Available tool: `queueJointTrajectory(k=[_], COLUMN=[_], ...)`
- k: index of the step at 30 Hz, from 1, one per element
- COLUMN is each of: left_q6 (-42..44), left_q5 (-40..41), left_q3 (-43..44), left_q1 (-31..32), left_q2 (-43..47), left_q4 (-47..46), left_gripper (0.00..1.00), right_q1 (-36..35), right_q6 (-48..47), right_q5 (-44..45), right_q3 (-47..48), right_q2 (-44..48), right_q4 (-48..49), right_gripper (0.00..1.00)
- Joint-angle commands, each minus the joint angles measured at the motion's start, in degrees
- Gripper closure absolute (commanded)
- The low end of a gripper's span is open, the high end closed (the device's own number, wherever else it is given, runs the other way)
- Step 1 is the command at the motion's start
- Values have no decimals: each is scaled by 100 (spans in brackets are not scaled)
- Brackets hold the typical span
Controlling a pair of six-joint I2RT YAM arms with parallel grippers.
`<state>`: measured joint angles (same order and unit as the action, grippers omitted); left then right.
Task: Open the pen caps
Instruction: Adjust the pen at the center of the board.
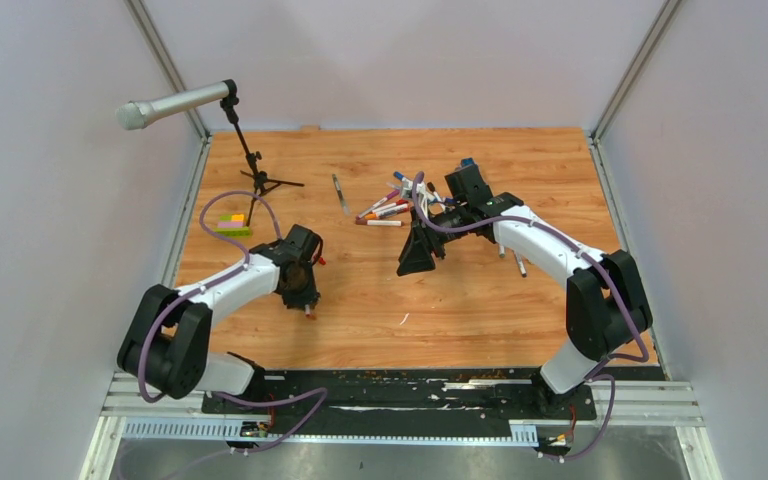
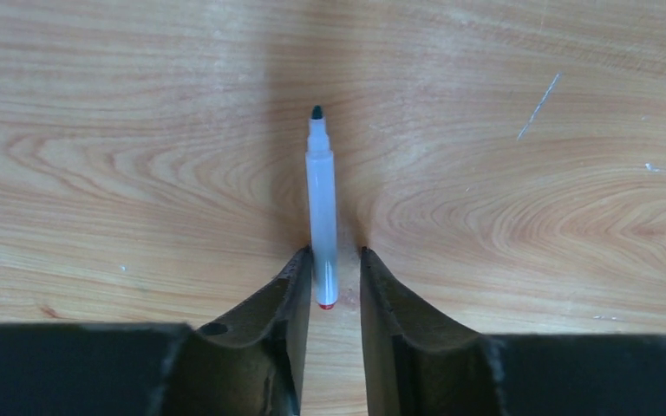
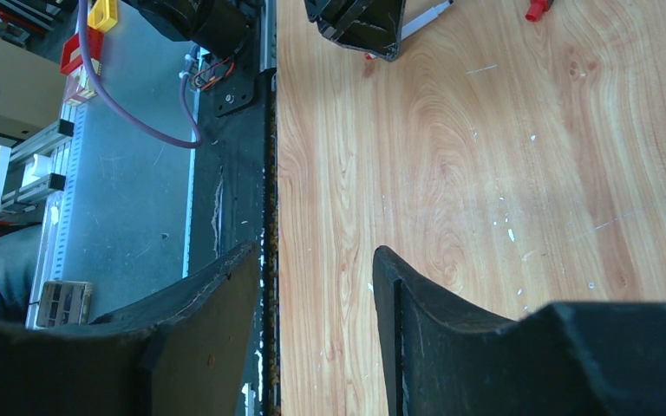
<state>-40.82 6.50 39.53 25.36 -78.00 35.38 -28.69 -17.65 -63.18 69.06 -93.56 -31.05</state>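
1. We see one pen [image 2: 322, 204] lying on the table [image 2: 529, 217], its long axis running straight out from the left fingers [image 2: 282, 303], bare dark tip pointing away, red end between them
2. The left fingers stand apart around it, one clear of the barrel
3. The right fingers [image 3: 416, 329] are open and hold nothing

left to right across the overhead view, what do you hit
microphone head → green-yellow brick bar → left arm's fingers → lone slim grey stick → pile of pens → loose pen right of the pile. right arm's fingers left out: they overlap the pile
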Motion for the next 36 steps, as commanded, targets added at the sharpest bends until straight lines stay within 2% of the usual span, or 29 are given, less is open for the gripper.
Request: queueJointTrajectory(k=[1, 8, 16, 29, 36], left_q6=[259, 691, 680, 630, 643], left_q5=[27, -88, -167, 18, -193], left_q3=[240, 581, 933, 1149, 1593], left_q1=[4, 19, 422, 419, 143], left_q2=[-367, -816, -1067, -1178, -1294], left_q4=[-169, -230, -291, -113, -136], left_gripper=[71, 86, 91, 67, 60], right_q1=[40, 60, 74, 96, 115], right_q6=[-46, -63, -63, -67, -72], right_q5=[-259, -265, -278, -309, -318], right_q3=[46, 54, 46, 46, 44], right_q2=[160, 171, 158, 162, 170], right_q4=[122, 108, 106, 99, 97], right_gripper=[48, 48, 48, 48, 48])
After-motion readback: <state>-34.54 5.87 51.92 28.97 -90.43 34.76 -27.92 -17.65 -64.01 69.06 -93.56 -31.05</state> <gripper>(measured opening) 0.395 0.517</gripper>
